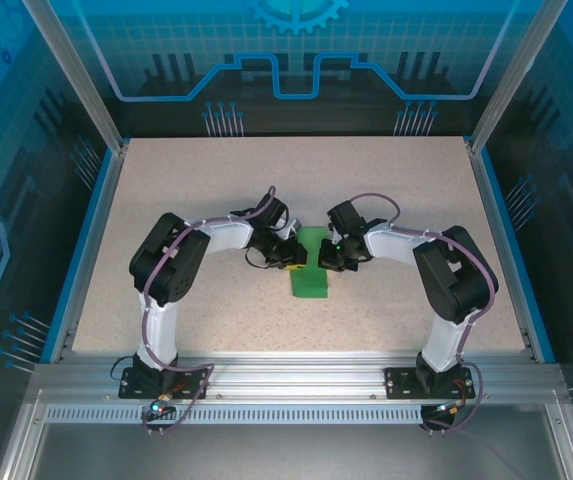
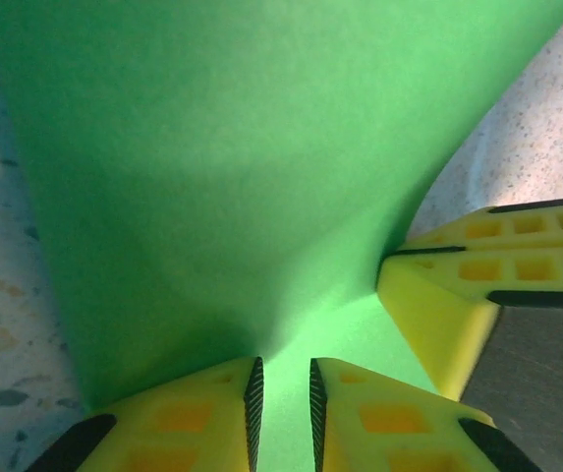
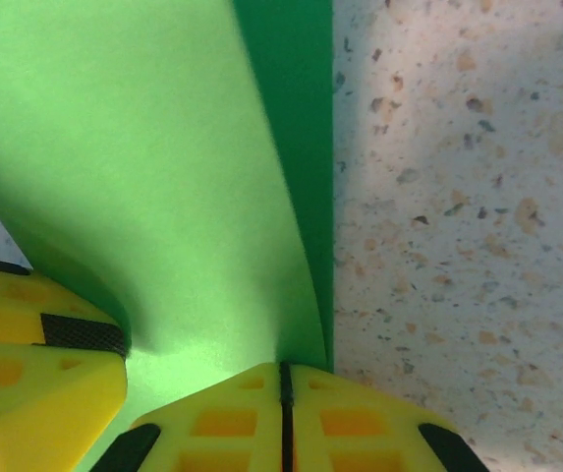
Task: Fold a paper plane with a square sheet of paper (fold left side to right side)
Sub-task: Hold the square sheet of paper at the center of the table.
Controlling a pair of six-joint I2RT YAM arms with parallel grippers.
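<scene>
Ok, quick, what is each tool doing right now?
Left tool: nearly shut, on the green paper.
Right tool: shut, tips touching the paper; a grip cannot be told.
</scene>
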